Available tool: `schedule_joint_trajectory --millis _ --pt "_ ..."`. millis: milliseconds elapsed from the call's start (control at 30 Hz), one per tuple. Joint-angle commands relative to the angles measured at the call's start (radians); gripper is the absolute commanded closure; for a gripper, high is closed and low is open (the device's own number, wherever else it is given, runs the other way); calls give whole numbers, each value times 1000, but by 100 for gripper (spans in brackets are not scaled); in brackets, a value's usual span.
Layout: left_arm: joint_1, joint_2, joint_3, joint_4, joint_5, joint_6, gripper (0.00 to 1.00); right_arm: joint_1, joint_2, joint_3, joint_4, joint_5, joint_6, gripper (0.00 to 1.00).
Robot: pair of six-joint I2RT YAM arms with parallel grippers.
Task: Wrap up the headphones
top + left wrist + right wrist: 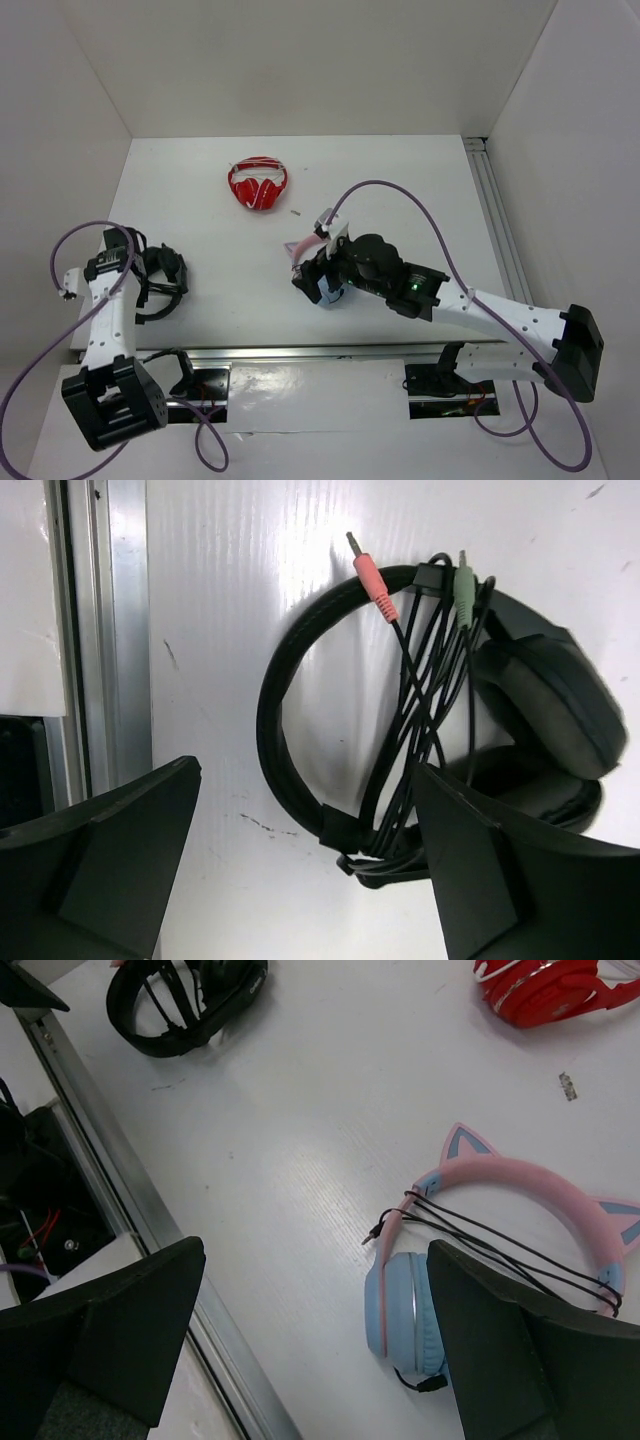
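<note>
The black headphones (160, 280) lie on the white table at the left. Their thin black cable (420, 710) is wound across the headband (275, 730), and its pink and green plugs (372, 580) stick out at the top. They also show far off in the right wrist view (185, 1000). My left gripper (310, 880) is open and empty just above them, holding nothing. My right gripper (310, 1350) is open and empty above the pink-and-blue cat-ear headphones (500, 1250).
Red headphones (258, 185) lie at the back middle of the table. The pink-and-blue cat-ear headphones (318, 272) lie under the right arm, their cable wound over the band. A metal rail (300, 350) runs along the near table edge. A small scrap (296, 212) lies near the red pair.
</note>
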Motion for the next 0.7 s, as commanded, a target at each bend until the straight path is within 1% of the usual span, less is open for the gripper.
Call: schedule_joint_trajectory --millis 0,100,133,200,233,267,300,367,400,433,467,533,567,600,633,667 --pt "39 -50 13 5 39 77 0 11 -7 81 -30 17 10 1" --pt "50 -85 62 -6 107 155 0 33 -7 155 -85 46 30 1" --pt "50 -129 74 -6 152 235 0 44 -32 173 -120 91 45 1" --pt "50 -189 111 17 220 344 0 44 -42 221 -188 156 74 1" --pt "50 -221 120 46 283 411 0 53 -57 279 -267 187 103 1" --pt "50 -253 132 47 306 450 0 53 -72 308 -312 245 120 1" --pt "50 -322 154 47 338 537 0 53 -73 339 -361 274 143 1" --pt "50 -401 177 4 415 596 0 53 -120 409 -466 326 189 1" --pt "38 -441 198 4 458 670 0 53 -138 428 -496 337 207 1" --pt "16 -521 208 -21 484 671 0 53 -157 443 -521 337 220 1" --pt "-2 -566 208 -35 553 683 0 53 -195 469 -545 352 230 1" --pt "-13 -664 217 -58 625 726 0 53 -230 491 -648 404 273 1" --pt "-22 -762 217 -71 694 737 0 53 -265 491 -686 433 296 1" --pt "-22 -803 235 -88 711 737 0 53 -287 491 -738 461 339 1" --pt "-36 -830 269 -157 711 723 0 53 -313 471 -739 461 355 1" --pt "-45 -840 269 -186 696 723 0 53 -342 425 -739 446 355 1"
